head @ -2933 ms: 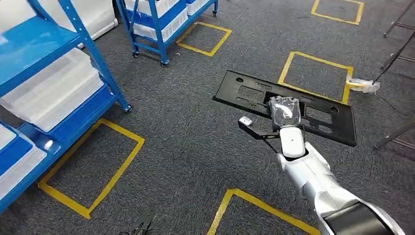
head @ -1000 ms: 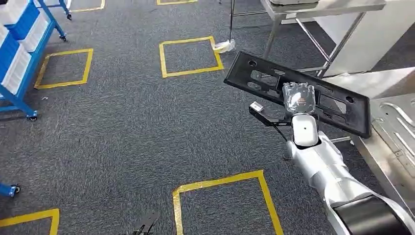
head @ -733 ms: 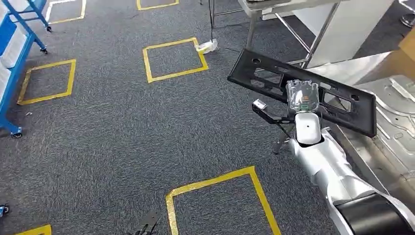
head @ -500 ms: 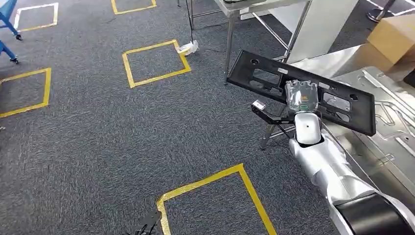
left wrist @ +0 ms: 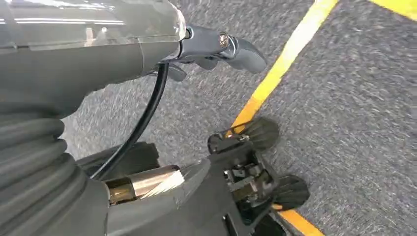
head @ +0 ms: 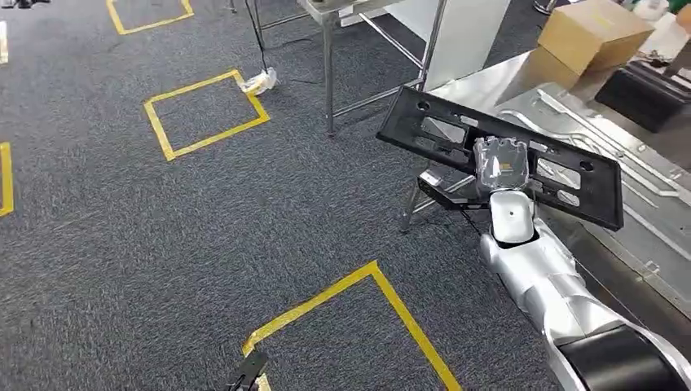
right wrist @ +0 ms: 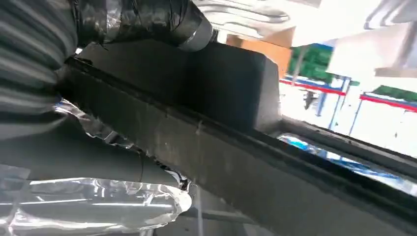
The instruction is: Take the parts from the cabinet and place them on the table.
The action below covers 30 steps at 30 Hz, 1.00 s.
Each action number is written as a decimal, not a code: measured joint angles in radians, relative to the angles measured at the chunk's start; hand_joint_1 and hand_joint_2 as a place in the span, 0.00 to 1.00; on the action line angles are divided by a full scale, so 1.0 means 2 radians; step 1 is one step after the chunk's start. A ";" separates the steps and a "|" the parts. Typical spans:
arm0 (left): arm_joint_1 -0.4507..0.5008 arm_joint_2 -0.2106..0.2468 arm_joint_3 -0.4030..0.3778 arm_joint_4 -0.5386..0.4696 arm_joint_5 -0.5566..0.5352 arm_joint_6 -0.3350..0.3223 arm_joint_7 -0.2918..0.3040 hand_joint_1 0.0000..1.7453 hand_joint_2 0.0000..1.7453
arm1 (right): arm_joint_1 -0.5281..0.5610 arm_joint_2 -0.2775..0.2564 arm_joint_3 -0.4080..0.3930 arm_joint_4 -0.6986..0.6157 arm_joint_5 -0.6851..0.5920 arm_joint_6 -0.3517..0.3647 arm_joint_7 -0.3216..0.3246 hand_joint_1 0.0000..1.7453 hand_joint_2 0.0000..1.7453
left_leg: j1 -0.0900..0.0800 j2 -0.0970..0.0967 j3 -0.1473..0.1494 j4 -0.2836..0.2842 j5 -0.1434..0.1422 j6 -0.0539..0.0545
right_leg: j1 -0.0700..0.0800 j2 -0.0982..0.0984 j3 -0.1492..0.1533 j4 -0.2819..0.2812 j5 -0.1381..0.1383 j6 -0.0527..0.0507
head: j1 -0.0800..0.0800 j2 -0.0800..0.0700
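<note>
In the head view, the right hand (head: 499, 165) grips a long black panel (head: 444, 130), held above the edge of a metal worktop (head: 644, 220). The left wrist view shows the left hand (left wrist: 216, 46), open and empty, above carpet (left wrist: 354, 98). The right wrist view shows fingers (right wrist: 147, 19) wrapped over the panel's edge.

The right hand (head: 499, 165) is hiding the middle of the panel (head: 456, 134); its fingers are lying over it. The desk (head: 644, 204) is running off the head view's right edge.
</note>
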 joint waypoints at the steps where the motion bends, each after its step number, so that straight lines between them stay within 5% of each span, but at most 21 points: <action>1: 0.000 0.000 0.000 0.000 0.000 0.000 0.000 0.00 1.00 | 0.000 0.000 0.000 0.000 0.000 0.000 0.000 1.00 1.00 | 0.000 0.003 0.001 -0.001 -0.001 -0.002 | 0.000 0.009 -0.001 0.001 0.000 -0.004 | -0.001 0.000; 4: 0.000 -0.001 0.000 0.000 0.000 0.000 0.000 0.00 1.00 | 0.001 -0.002 0.000 0.000 0.000 0.000 0.000 1.00 1.00 | 0.001 0.015 0.007 -0.001 -0.005 -0.010 | -0.003 0.024 0.000 -0.001 0.001 -0.013 | -0.001 0.000; 6: -0.001 -0.001 0.000 0.000 0.000 0.000 -0.001 0.00 1.00 | -0.001 -0.002 0.000 0.000 0.000 0.000 0.000 1.00 1.00 | 0.004 -0.026 -0.007 0.035 -0.030 -0.014 | -0.005 0.032 0.004 -0.003 0.002 -0.020 | -0.001 0.000; 8: 0.002 -0.001 0.000 0.000 0.000 0.000 -0.001 0.00 1.00 | 0.000 0.001 0.000 0.000 0.000 0.000 0.001 1.00 1.00 | 0.004 -0.038 -0.048 0.120 -0.068 -0.015 | -0.004 0.045 0.004 -0.003 0.001 -0.023 | -0.001 0.000; 10: 0.004 -0.001 0.000 0.000 0.000 0.000 -0.001 0.00 1.00 | 0.003 0.002 0.000 0.000 0.000 0.000 0.000 1.00 1.00 | 0.004 -0.039 -0.077 0.167 -0.073 -0.015 | -0.003 0.058 0.004 -0.002 0.001 -0.023 | -0.001 0.000; 11: 0.004 -0.001 0.000 0.000 0.000 0.000 -0.001 0.00 1.00 | 0.003 0.002 0.000 0.000 0.000 0.001 0.000 1.00 1.00 | 0.004 -0.040 -0.075 0.155 -0.058 -0.013 | -0.002 0.065 0.004 -0.001 0.001 -0.023 | -0.001 0.000; 13: 0.003 -0.001 0.000 0.000 0.000 0.000 -0.001 0.00 1.00 | 0.002 0.003 0.000 0.000 0.000 0.001 0.001 1.00 1.00 | 0.004 -0.047 -0.041 0.071 -0.007 -0.008 | -0.002 0.079 0.005 0.000 0.001 -0.023 | -0.001 0.000; 14: 0.003 0.000 0.000 0.000 -0.001 0.000 -0.002 0.00 1.00 | 0.002 0.003 0.000 0.000 0.000 0.002 0.001 1.00 1.00 | 0.004 -0.064 -0.022 0.025 0.014 -0.005 | -0.003 0.085 0.004 0.001 0.001 -0.022 | -0.001 0.000; 15: 0.003 0.000 0.000 0.000 -0.001 0.000 -0.002 0.00 1.00 | 0.002 0.004 0.000 0.000 0.000 0.002 0.002 1.00 1.00 | 0.007 -0.088 -0.015 0.011 0.007 -0.002 | -0.002 0.090 0.001 0.002 0.000 -0.020 | 0.000 0.000; 17: 0.003 0.000 0.000 0.000 -0.002 0.000 -0.001 0.00 1.00 | 0.002 0.004 0.000 0.000 0.000 0.003 0.002 1.00 1.00 | 0.004 -0.080 -0.014 0.007 0.008 -0.003 | -0.007 0.103 -0.003 0.002 0.004 -0.012 | -0.001 0.000; 19: 0.002 0.000 0.000 0.000 -0.002 0.000 -0.002 0.00 1.00 | 0.003 0.002 0.000 0.000 0.000 0.004 0.002 1.00 1.00 | 0.005 -0.068 -0.011 0.002 0.011 0.002 | -0.006 0.116 -0.004 -0.003 0.008 -0.003 | -0.001 0.000; 20: 0.000 -0.001 0.000 0.000 -0.002 0.000 -0.001 0.00 1.00 | 0.003 -0.001 0.001 0.000 0.000 0.003 0.002 1.00 1.00 | 0.008 -0.059 -0.007 -0.005 0.015 0.005 | -0.007 0.102 -0.007 0.001 0.004 -0.003 | -0.001 0.000; 21: 0.000 -0.001 0.000 0.000 -0.002 0.000 -0.002 0.00 1.00 | 0.000 -0.001 0.001 0.000 0.000 0.004 0.002 1.00 1.00 | 0.008 -0.054 -0.006 -0.009 0.017 0.010 | -0.003 0.069 -0.014 0.017 -0.009 -0.001 | 0.004 0.000; 22: -0.001 -0.001 0.000 0.000 -0.002 0.000 -0.002 0.00 1.00 | -0.002 -0.001 0.001 0.000 0.000 0.004 0.002 1.00 1.00 | 0.007 -0.048 -0.006 -0.009 0.017 0.011 | -0.003 0.049 -0.030 0.051 -0.029 0.002 | 0.005 0.000; 24: 0.001 -0.001 0.000 0.000 -0.002 -0.001 -0.001 0.00 1.00 | -0.001 0.000 0.001 0.000 0.000 0.004 0.002 1.00 1.00 | 0.006 -0.036 -0.007 -0.007 0.016 0.011 | -0.005 0.039 -0.065 0.127 -0.060 0.006 | 0.005 0.000; 25: 0.002 -0.001 0.001 0.000 -0.002 0.000 -0.001 0.00 1.00 | 0.000 0.000 0.001 0.000 0.000 0.004 0.002 1.00 1.00 | 0.007 -0.029 -0.007 -0.007 0.015 0.010 | -0.006 0.038 -0.075 0.148 -0.063 0.007 | 0.005 0.000; 26: 0.003 -0.001 0.000 0.000 -0.002 0.000 -0.001 0.00 1.00 | 0.001 0.000 0.001 0.000 0.000 0.004 0.002 1.00 1.00 | 0.007 -0.023 -0.007 -0.006 0.014 0.010 | -0.008 0.037 -0.072 0.141 -0.053 0.009 | 0.005 0.000; 28: 0.002 -0.002 0.000 0.000 -0.003 0.000 -0.001 0.00 1.00 | -0.001 0.000 0.002 0.000 0.000 0.004 0.002 1.00 1.00 | 0.007 -0.011 -0.006 -0.002 0.010 0.007 | -0.008 0.030 -0.034 0.068 -0.012 0.009 | 0.005 0.000; 29: 0.002 -0.002 0.001 0.000 -0.004 0.000 -0.001 0.00 1.00 | -0.002 0.000 0.002 0.000 0.000 0.004 0.002 1.00 1.00 | 0.007 -0.006 -0.006 0.001 0.007 0.005 | -0.008 0.015 -0.006 0.018 0.006 0.009 | 0.005 0.000; 30: 0.001 -0.002 0.001 0.000 -0.005 0.000 -0.001 0.00 1.00 | -0.003 0.000 0.002 0.000 0.000 0.004 0.002 1.00 1.00 | 0.003 -0.002 -0.006 0.002 0.005 0.001 | 0.001 -0.008 0.000 0.003 -0.005 0.003 | 0.006 0.000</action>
